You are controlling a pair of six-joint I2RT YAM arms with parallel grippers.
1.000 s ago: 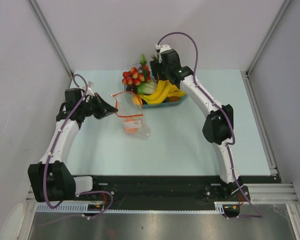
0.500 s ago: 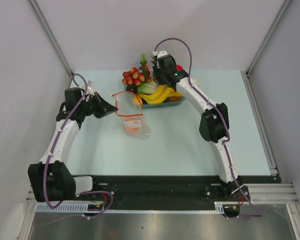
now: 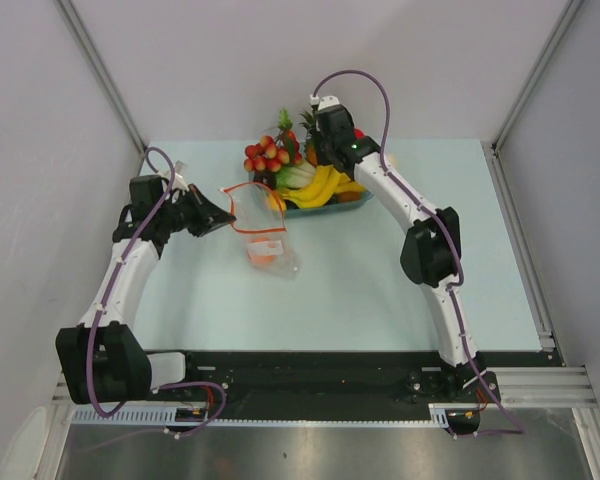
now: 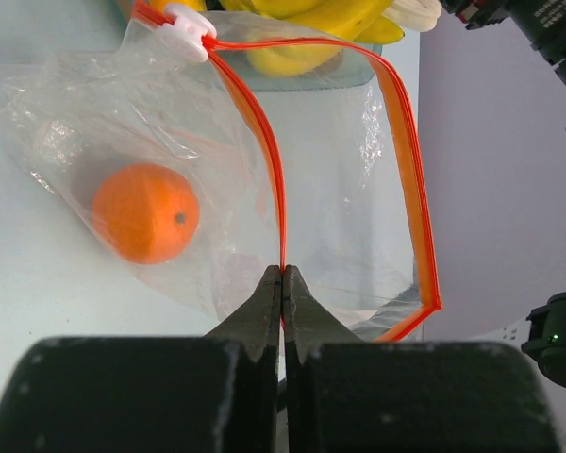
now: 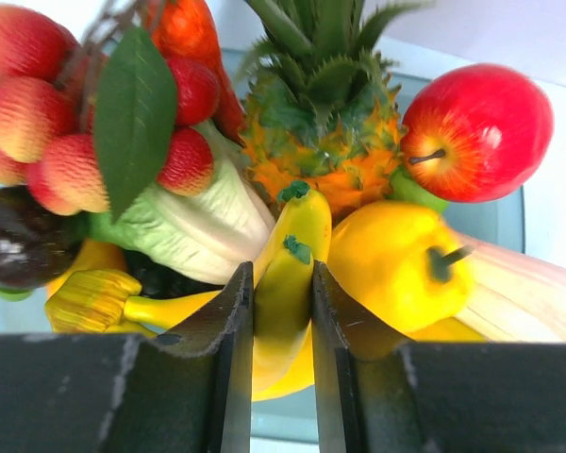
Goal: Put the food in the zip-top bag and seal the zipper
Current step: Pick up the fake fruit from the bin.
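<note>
The left gripper (image 4: 283,283) is pinched fully together. Its two dark fingertips meet on the thin red-orange zipper strip (image 4: 276,179) of the clear floppy plastic zip-top bag (image 4: 349,189). From the pinch, this lip of the strip runs straight away from the gripper to a small white plastic slider (image 4: 187,21) at the far left corner of the mouth. The other lip bows out to the right of the gripper, so the mouth gapes open. Inside the pouch, ahead and to the left of the fingertips, a round orange (image 4: 145,212) lies where the bag rests on the pale blue table (image 3: 380,290).

The right gripper (image 5: 281,278) is closed down to a narrow gap, both jaws pressed against the sides of one finger of the yellow banana bunch (image 5: 300,219). The bunch lies in the blue-tinted clear fruit tray (image 3: 363,199), which sits near the bag's open mouth. Just right of this gripper's tips is a smooth yellow pepper-shaped fruit (image 5: 401,255), and beyond that, further right, a glossy red apple (image 5: 476,132). Straight ahead of the tips stands a spiky orange-brown pineapple (image 5: 321,142). To the left lie a pale green leafy vegetable (image 5: 203,226) and a red berry cluster (image 5: 47,123) with a dark green leaf (image 5: 132,104) across it.
</note>
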